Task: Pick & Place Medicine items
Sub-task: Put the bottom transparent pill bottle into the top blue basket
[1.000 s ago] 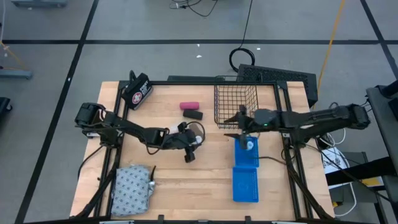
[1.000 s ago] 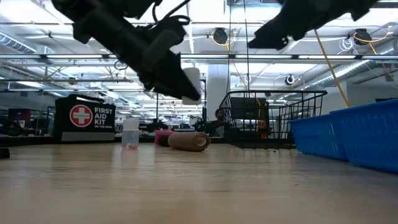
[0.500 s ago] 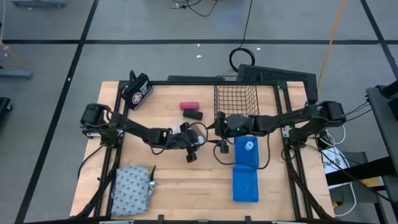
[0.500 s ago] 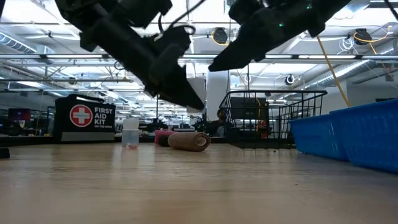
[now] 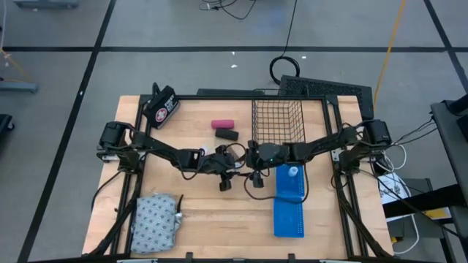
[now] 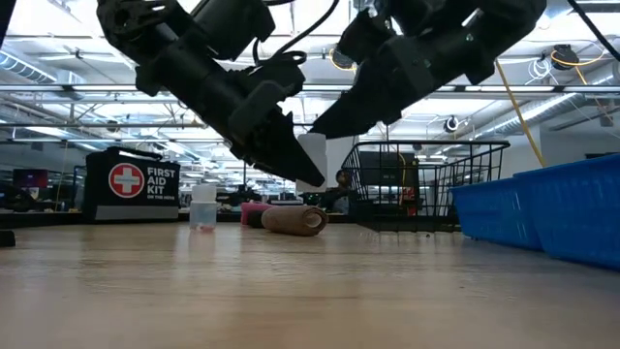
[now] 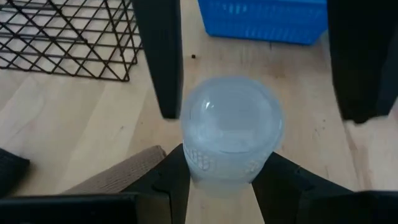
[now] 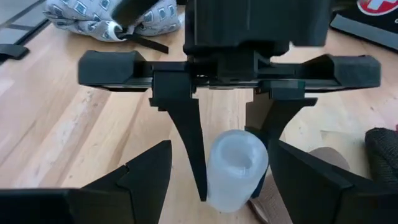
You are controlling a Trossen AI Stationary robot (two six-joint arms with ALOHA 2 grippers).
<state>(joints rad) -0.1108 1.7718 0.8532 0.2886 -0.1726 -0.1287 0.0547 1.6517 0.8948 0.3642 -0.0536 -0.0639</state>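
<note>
My left gripper point(image 5: 232, 165) is shut on a small white round bottle point(image 7: 231, 127) above the middle of the table. My right gripper point(image 8: 221, 145) faces it from the table's right. It is open, its fingers point(image 7: 163, 59) standing on either side of the bottle point(image 8: 236, 167) without touching it. A second bottle point(image 5: 293, 171) lies in the blue tray point(image 5: 289, 208). A third point(image 6: 203, 207) stands on the table. The pink point(image 5: 222, 123), black point(image 5: 227, 134) and brown point(image 5: 224, 184) pieces lie on the wood. The patterned pouch point(image 5: 155, 223) lies at the near left corner. My left gripper pinches the bottle by its side wall point(image 7: 205, 163) between its two fingers point(image 8: 188, 134). The fingers slant down toward the table's right. The bottle point(image 6: 312, 155) is lifted clear of the table and tilted, its round end turned toward my left wrist camera.
A wire basket point(image 5: 277, 124) stands at the far edge, just beyond both grippers. The black first aid case point(image 5: 161, 107) sits at the far left corner. The blue trays run along the right side toward the near edge. Bare wood lies near the middle front.
My right gripper has swung from over the blue tray toward the table's left, and now faces my left gripper with its open fingers around the held bottle. My left gripper has stayed almost in place, still holding the bottle in the air.
</note>
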